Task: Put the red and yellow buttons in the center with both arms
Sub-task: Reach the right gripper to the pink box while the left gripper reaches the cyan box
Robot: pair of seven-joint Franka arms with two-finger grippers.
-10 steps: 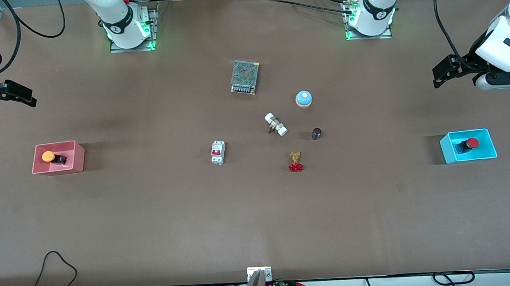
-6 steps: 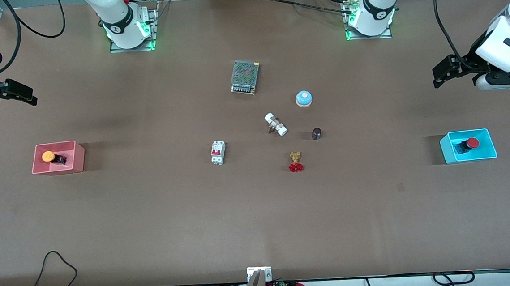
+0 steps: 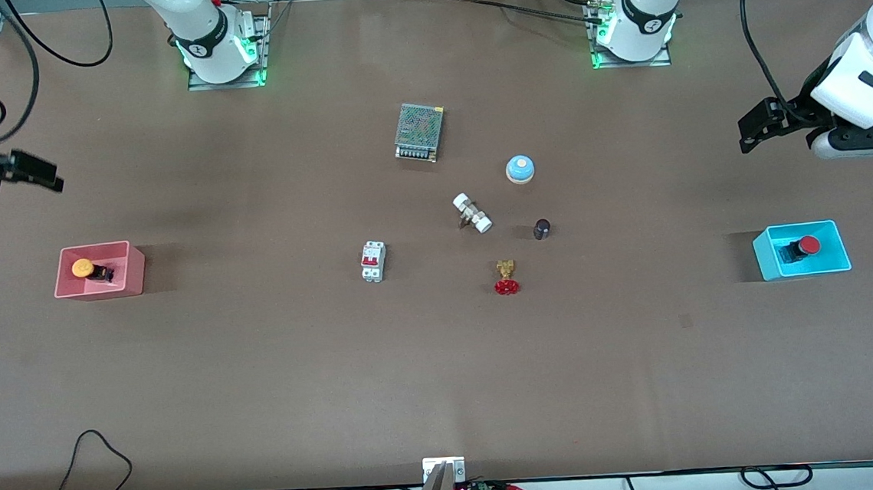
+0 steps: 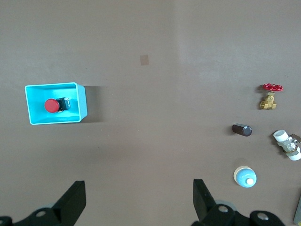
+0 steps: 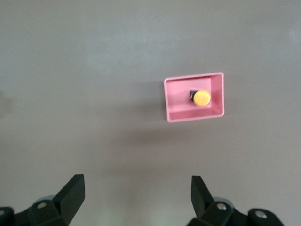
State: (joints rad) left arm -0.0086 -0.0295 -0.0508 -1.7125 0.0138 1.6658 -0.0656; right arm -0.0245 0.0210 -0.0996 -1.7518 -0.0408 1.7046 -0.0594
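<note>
The orange-yellow button (image 3: 83,267) lies in a pink bin (image 3: 135,270) toward the right arm's end of the table. It also shows in the right wrist view (image 5: 202,98). The red button (image 3: 809,245) lies in a cyan bin (image 3: 803,270) toward the left arm's end, and shows in the left wrist view (image 4: 51,105). My right gripper (image 3: 47,176) is open and empty, up over bare table beside the pink bin (image 5: 171,101). My left gripper (image 3: 748,135) is open and empty over bare table beside the cyan bin (image 4: 82,101). The center (image 3: 420,223) is brown tabletop.
Around the center lie a mesh power supply (image 3: 419,132), a light-blue domed button (image 3: 520,168), a white fitting (image 3: 472,212), a dark cylinder (image 3: 541,228), a white breaker (image 3: 373,261) and a brass valve with red handwheel (image 3: 506,277).
My right gripper has shifted slightly in the air. Both buttons stay in their bins.
</note>
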